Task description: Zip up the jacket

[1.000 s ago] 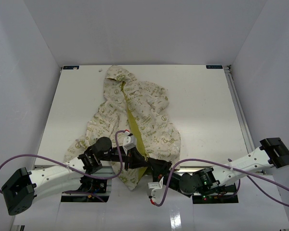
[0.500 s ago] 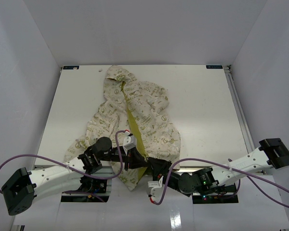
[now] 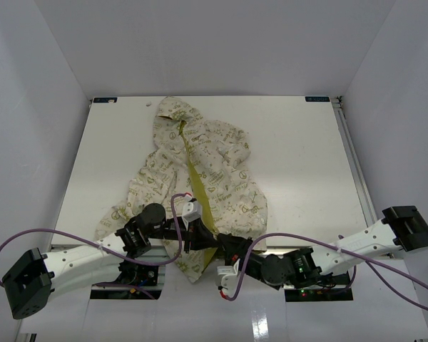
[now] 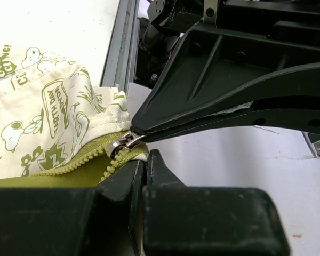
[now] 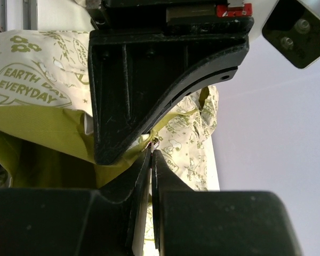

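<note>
Though most of it lies spread flat, the jacket (image 3: 200, 171) reaches from close to the far edge of the table (image 3: 299, 157), where its hood sits left of the middle, down to the near edge, where its hem hangs just over the rim. Its front is parted, and a strip of olive lining shows along the opening from hood to hem.

Both arms meet at that hem. The left gripper (image 4: 145, 160) comes in from the left with its jaws drawn almost together, pinching the cream fabric and olive edge at the foot of the zipper. The right gripper (image 4: 134, 129) reaches in from the right with its jaws fully closed. Their tips are nipped on the small silver zipper pull (image 4: 122, 143), which sits at the very bottom of the olive teeth. The two sets of fingertips are just beside each other, nearly touching.
</note>
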Action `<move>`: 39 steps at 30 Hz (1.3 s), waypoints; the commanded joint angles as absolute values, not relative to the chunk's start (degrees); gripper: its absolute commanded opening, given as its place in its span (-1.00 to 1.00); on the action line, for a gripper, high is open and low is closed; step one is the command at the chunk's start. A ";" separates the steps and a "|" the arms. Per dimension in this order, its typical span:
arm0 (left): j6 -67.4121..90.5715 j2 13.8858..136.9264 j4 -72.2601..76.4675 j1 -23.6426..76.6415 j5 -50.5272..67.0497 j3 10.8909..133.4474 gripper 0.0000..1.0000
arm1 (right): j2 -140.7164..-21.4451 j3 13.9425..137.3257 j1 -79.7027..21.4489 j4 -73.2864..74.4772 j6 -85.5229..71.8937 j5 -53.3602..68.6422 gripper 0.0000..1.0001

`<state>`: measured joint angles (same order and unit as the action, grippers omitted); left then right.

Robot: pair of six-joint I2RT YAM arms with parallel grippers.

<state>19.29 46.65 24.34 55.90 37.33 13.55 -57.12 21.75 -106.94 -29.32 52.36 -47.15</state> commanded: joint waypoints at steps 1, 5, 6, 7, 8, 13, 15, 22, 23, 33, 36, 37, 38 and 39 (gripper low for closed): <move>20.03 45.18 26.81 56.17 39.64 12.93 -1.00 | -57.20 26.24 -103.51 -32.70 48.20 -46.93 -0.85; 20.37 44.18 26.66 56.16 39.34 12.33 -1.00 | -57.45 30.72 -98.79 -27.62 43.56 -44.21 -0.85; 20.48 44.12 26.72 56.16 39.29 12.22 -1.00 | -57.39 31.31 -97.38 -26.34 41.49 -42.37 -0.85; 20.65 43.77 26.63 56.16 39.29 12.04 -1.00 | -57.39 33.13 -95.88 -22.67 39.80 -40.49 -0.85; 20.72 43.58 26.63 56.16 39.22 11.85 -1.00 | -57.52 34.38 -94.27 -20.00 37.89 -37.47 -0.85; 21.01 42.65 27.21 56.23 39.42 11.01 -1.00 | -57.70 37.52 -88.13 -12.56 33.14 -30.01 -0.85; 21.05 42.71 27.33 56.16 39.72 10.94 -1.00 | -57.48 38.26 -86.71 -11.62 32.70 -27.85 -0.85; 21.40 43.31 28.42 56.18 40.65 10.66 -1.00 | -58.68 41.27 -80.35 -9.35 32.41 -24.33 -0.85; 21.48 43.26 28.51 56.16 40.76 10.67 -1.00 | -59.33 42.10 -79.50 -8.39 32.37 -23.50 -0.85; 21.79 41.10 27.24 56.22 40.04 11.08 -1.00 | -68.57 52.44 -65.56 6.48 26.05 2.60 -0.85; 21.87 40.19 23.78 56.25 38.22 12.27 -1.00 | -70.69 55.21 -62.90 9.76 24.66 10.27 -0.85; 21.75 39.82 21.83 56.25 36.59 13.04 -0.89 | -71.35 56.10 -62.33 10.14 24.22 12.61 -0.85; 21.62 39.42 19.87 56.25 34.93 13.83 -0.77 | -71.99 56.95 -61.77 10.46 23.80 14.90 -0.85; 21.62 38.56 17.96 56.25 33.51 14.63 -0.66 | -72.24 57.14 -61.34 10.52 23.37 16.33 -0.85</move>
